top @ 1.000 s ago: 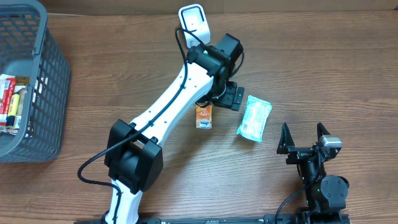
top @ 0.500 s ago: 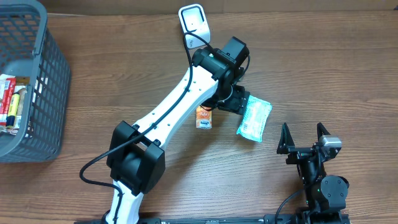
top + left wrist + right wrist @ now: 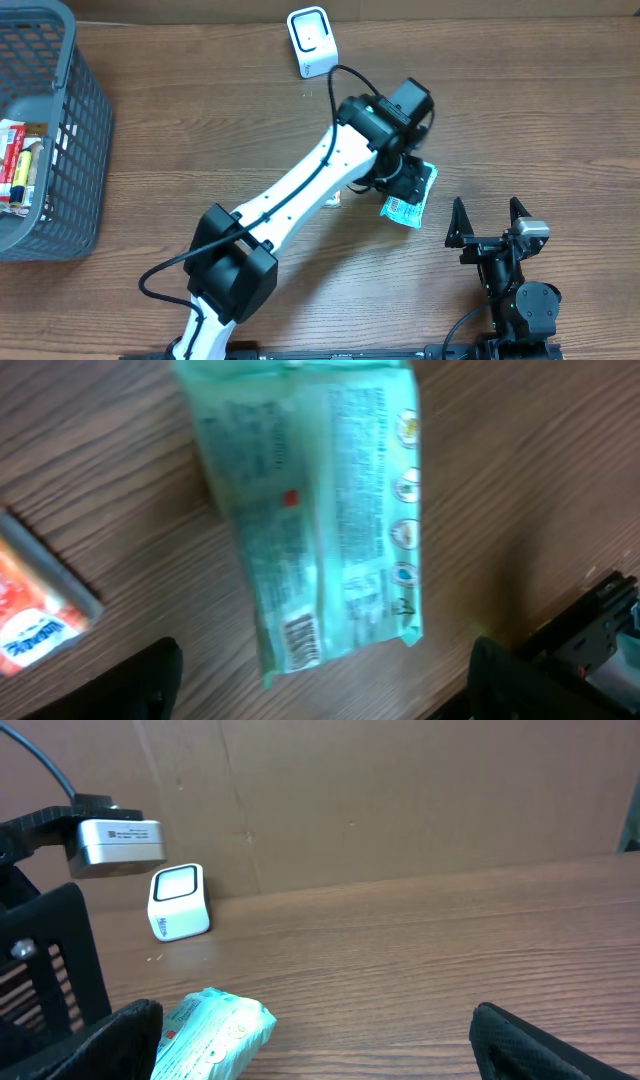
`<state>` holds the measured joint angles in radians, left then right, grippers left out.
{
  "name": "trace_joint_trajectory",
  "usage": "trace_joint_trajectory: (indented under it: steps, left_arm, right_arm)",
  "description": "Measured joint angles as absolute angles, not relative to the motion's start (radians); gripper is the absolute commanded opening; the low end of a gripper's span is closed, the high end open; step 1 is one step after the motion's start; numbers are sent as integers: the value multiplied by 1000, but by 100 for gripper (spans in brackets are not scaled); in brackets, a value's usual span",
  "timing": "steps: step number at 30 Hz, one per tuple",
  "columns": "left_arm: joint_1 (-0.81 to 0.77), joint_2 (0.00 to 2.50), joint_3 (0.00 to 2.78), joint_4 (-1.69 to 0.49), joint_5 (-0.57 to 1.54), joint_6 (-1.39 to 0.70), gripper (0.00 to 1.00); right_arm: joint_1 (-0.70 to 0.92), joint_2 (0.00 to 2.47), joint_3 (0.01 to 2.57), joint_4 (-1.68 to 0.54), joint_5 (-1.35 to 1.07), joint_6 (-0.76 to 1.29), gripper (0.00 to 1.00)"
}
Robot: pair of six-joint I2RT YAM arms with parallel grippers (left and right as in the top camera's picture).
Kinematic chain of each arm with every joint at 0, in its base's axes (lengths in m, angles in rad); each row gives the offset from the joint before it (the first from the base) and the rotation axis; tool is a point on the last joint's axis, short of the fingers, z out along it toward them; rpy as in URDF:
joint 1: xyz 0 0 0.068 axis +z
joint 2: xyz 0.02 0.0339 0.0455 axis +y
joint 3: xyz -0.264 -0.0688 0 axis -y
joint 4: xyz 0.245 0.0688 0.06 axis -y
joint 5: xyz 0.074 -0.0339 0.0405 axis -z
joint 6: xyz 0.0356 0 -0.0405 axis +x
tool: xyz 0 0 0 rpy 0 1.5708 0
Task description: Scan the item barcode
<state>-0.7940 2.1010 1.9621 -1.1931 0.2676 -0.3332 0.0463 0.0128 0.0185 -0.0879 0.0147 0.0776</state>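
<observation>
Wipes packet (image 3: 315, 510) is lying right under my left gripper (image 3: 325, 675), jaws standing wide across its short side; right gripper (image 3: 487, 212) is sitting wide, farther off

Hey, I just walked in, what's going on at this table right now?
The left arm's hand hovers open right over a green packet that lies on the table with its barcode facing up. Nothing is gripped yet. A small orange carton lies beside the packet. The white scanner stands at the far side of the table. The right hand sits open and idle nearby.
</observation>
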Motion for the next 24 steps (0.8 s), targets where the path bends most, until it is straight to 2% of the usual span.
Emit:
trace_joint_trajectory:
  steps: [6, 11, 24]
  left_arm:
    - [-839, 2101, 1961, -1186, 179, -364, 82]
    - [-848, 2101, 1947, -1164, 134, -391, 78]
    - [-847, 2101, 1836, -1090, 115, -455, 71]
  right_arm:
    - [47, 13, 19, -89, 15, 78, 100]
    - [46, 13, 19, -88, 15, 78, 100]
    - [47, 13, 19, -88, 15, 78, 100]
